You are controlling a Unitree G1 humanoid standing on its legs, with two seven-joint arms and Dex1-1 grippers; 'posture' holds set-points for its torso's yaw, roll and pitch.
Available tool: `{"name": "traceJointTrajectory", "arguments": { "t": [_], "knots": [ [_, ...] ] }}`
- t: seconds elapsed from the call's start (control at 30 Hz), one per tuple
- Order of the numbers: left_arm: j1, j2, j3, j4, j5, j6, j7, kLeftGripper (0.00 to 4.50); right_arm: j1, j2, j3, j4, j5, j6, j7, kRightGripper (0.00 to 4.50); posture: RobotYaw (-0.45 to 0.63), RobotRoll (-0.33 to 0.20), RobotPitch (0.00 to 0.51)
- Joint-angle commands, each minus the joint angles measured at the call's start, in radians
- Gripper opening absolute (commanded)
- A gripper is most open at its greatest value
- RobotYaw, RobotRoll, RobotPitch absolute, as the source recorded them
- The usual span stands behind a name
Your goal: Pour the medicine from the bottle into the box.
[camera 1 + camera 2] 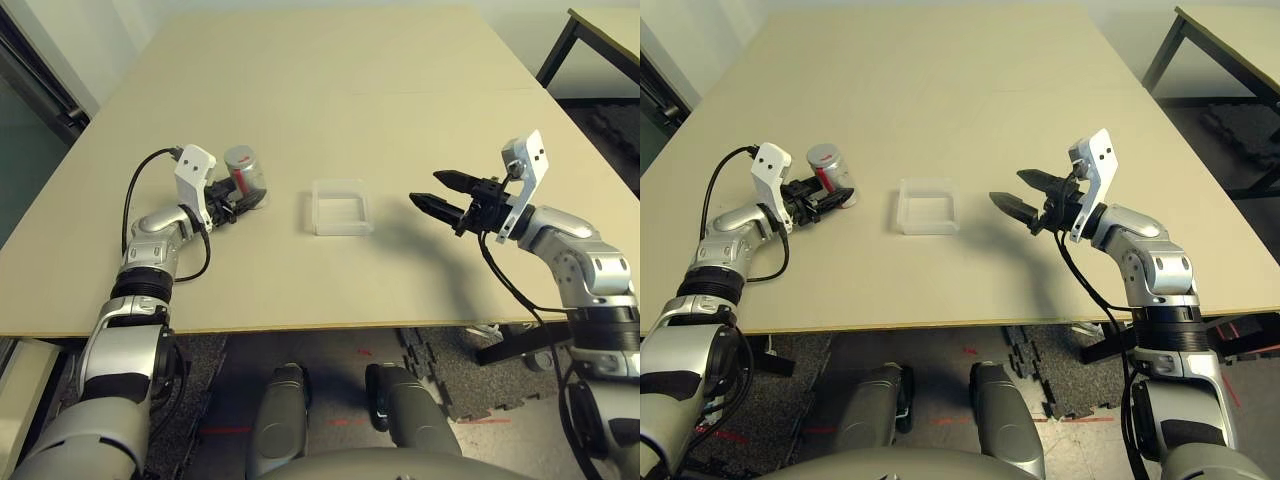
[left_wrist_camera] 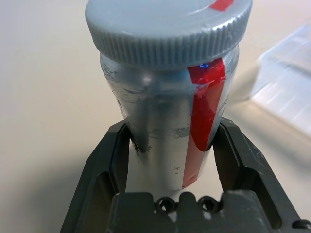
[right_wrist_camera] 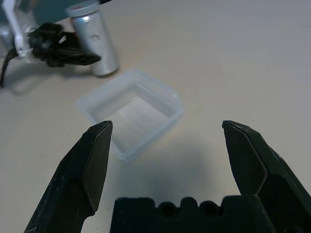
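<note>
Table (image 1: 330, 90): large, pale beige top, matte, running from below the middle of the head views to near the top. A faint seam crosses it in the upper right part.

Second table (image 1: 600, 25): upper right corner, same pale top, dark metal legs.

Floor: dark grey below the near table edge. Interlocking dark mats (image 1: 455, 380) at lower right. Short red tape marks (image 1: 350, 422) at lower centre.

Wall (image 1: 70, 40): light, plain, upper left corner, with a dark vertical frame (image 1: 35, 75) beside it.

Light: even, soft, diffuse shadows on the tabletop.
</note>
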Motion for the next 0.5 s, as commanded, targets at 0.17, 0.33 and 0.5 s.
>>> {"name": "traceJointTrajectory", "arguments": {
  "t": [0.17, 0.33, 0.5],
  "knots": [
    [-0.07, 0.011, -0.049, -0.14, -0.03, 0.128, -0.193, 2.74, -0.092, -0.07, 0.064, -0.052, 0.013, 0.06, 0.116, 4.5, 0.05, 0.0, 0.118],
    [-0.084, 0.024, -0.108, -0.251, -0.045, 0.24, -0.346, 2.74, -0.181, -0.075, 0.096, -0.069, 0.026, 0.104, 0.164, 4.5, 0.05, 0.0, 0.118],
    [-0.069, 0.025, -0.151, -0.339, -0.051, 0.31, -0.414, 2.74, -0.25, -0.042, 0.113, -0.051, 0.024, 0.12, 0.159, 4.5, 0.05, 0.0, 0.121]
  ]
}}
